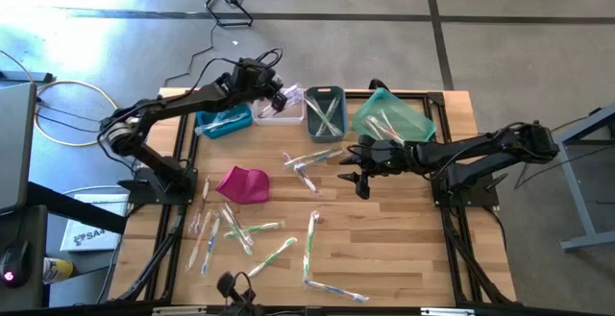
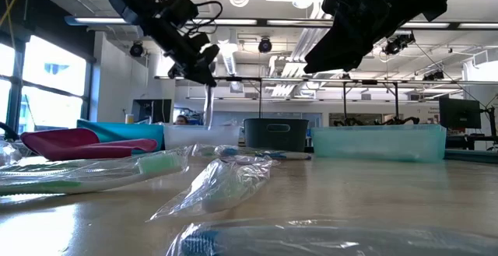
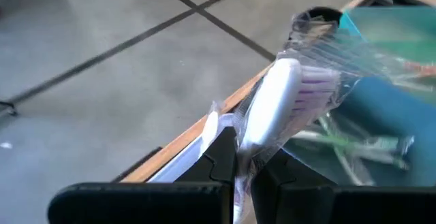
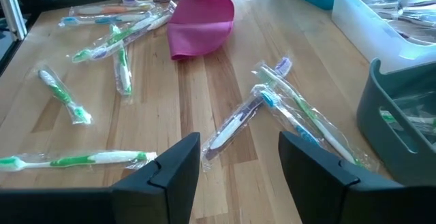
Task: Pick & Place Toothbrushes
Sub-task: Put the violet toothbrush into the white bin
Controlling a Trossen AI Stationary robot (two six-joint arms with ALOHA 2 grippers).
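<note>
My left gripper (image 1: 281,95) is at the table's far side, above the clear white bin (image 1: 279,114), shut on a wrapped toothbrush (image 3: 276,105) with a white handle and purple bristles. In the low view that toothbrush (image 2: 208,104) shows as a pale stick below the gripper (image 2: 201,63). My right gripper (image 4: 238,163) hangs open over mid-table, just right of three crossed wrapped toothbrushes (image 4: 272,108) lying flat. Several more toothbrushes (image 1: 245,234) lie on the near left of the table. My left gripper pinches the toothbrush's white handle (image 3: 246,142), just behind the head, between its two fingers through the clear wrapper. The bristled head (image 3: 310,81) sticks out past the fingertips. The toothbrush is lifted clear of the table and bins.
Along the far edge stand a blue bin (image 1: 224,122), the clear white bin, a grey bin (image 1: 325,112) and a teal bin (image 1: 394,116), all holding wrapped brushes. A magenta pouch (image 1: 242,183) lies left of centre. Bare wood lies at the near right.
</note>
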